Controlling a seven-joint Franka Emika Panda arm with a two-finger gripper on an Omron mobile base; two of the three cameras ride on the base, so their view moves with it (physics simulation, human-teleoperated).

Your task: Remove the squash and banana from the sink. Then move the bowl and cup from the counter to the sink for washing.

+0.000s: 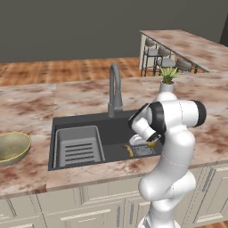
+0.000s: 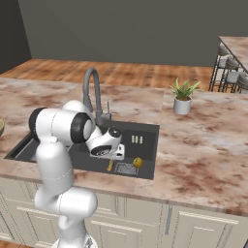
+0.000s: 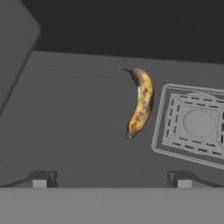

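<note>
Hand view: nothing moved yet, banana lined up first

Hand view looks down on the banana (image 3: pixel 141 101) lying flat on the dark floor of the sink (image 3: pixel 78 113), just beside the square drain grate (image 3: pixel 194 124). The gripper (image 3: pixel 111 181) hovers above with its fingers spread wide and nothing between them; the banana sits apart from both tips.

From the right base view, the squash (image 2: pixel 137 162) also rests on the sink floor, near the drain and close to the banana (image 2: pixel 110 165), so neither piece of produce has left the basin. From the left base view, the bowl (image 1: pixel 12 148) stands on the desk (image 1: pixel 26 111) well to the left of the sink (image 1: pixel 89 120), beyond the ribbed tray (image 1: pixel 78 145). I cannot pick out the cup in these pictures.

By my reading, none of the four moves is done. The arm appears to be at the very start, set up for a grasp on the banana; after that come the squash, then the bowl and the cup.
</note>
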